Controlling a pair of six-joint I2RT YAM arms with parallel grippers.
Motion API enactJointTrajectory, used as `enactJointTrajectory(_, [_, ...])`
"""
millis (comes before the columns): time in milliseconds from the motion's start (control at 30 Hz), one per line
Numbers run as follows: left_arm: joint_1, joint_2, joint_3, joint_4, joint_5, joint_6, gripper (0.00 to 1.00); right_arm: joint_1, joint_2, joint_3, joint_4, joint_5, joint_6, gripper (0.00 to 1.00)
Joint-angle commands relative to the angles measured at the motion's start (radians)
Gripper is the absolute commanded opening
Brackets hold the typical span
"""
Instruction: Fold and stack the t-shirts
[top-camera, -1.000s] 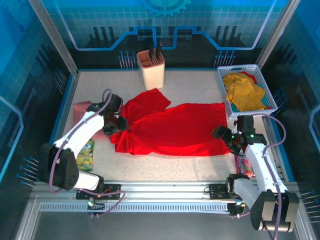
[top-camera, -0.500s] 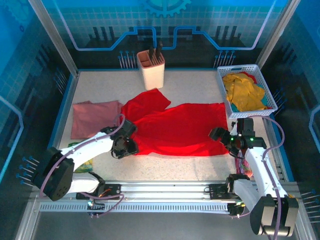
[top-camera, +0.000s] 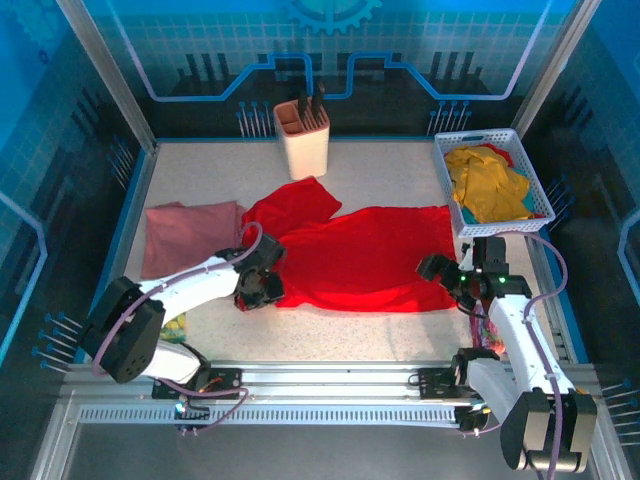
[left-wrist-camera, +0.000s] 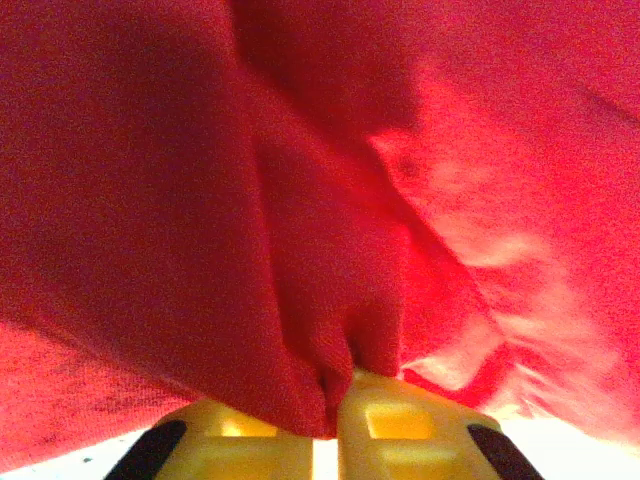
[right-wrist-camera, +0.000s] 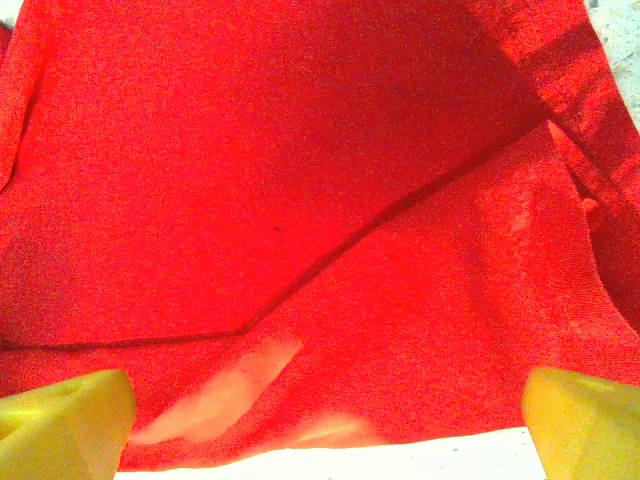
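While left fingers (left-wrist-camera: 400, 425) pinch red t-shirt (top-camera: 370, 255), right fingers (right-wrist-camera: 585, 420) spread wide above it

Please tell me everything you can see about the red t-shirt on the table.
The red t-shirt is bright red knitted cloth. It lies spread out and wrinkled across the middle of the table, one sleeve pointing to the far side. No print shows. The left gripper is shut on a fold at its near left corner; the right gripper is open over its near right edge. The pink t-shirt lies close beside its left end.
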Motion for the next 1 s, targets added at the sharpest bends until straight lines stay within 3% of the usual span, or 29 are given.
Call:
enactJointTrajectory(0, [-0.017,0.036,0.141,-0.141,-0.019,0.083,0.10,0.011,0.001,-0.008,0.004,-0.008,0.010,1.00])
enactJointTrajectory(200, [-0.012,0.180,0.361,-0.270,-0.030,0.237,0.10,0.012,0.007,0.000,0.005,-0.011,0.013,1.00])
enactJointTrajectory(300, [0.004,0.286,0.468,-0.299,-0.022,0.310,0.21,0.011,0.007,0.004,-0.002,-0.011,0.007,1.00])
enactJointTrajectory(400, [0.022,0.374,0.555,-0.318,-0.006,0.357,0.37,0.011,0.002,0.006,-0.011,-0.014,0.006,1.00])
enactJointTrajectory(467, [0.030,0.391,0.584,-0.327,-0.007,0.369,0.41,0.012,-0.004,0.007,-0.017,-0.014,0.004,1.00])
enactJointTrajectory(667, [0.035,0.249,0.518,-0.335,0.002,0.374,0.54,0.013,-0.033,-0.023,0.000,-0.039,0.025,1.00])
enactJointTrajectory(967, [0.034,-0.129,0.143,-0.249,0.013,0.248,0.52,0.015,-0.004,-0.019,0.040,-0.061,0.032,0.99])
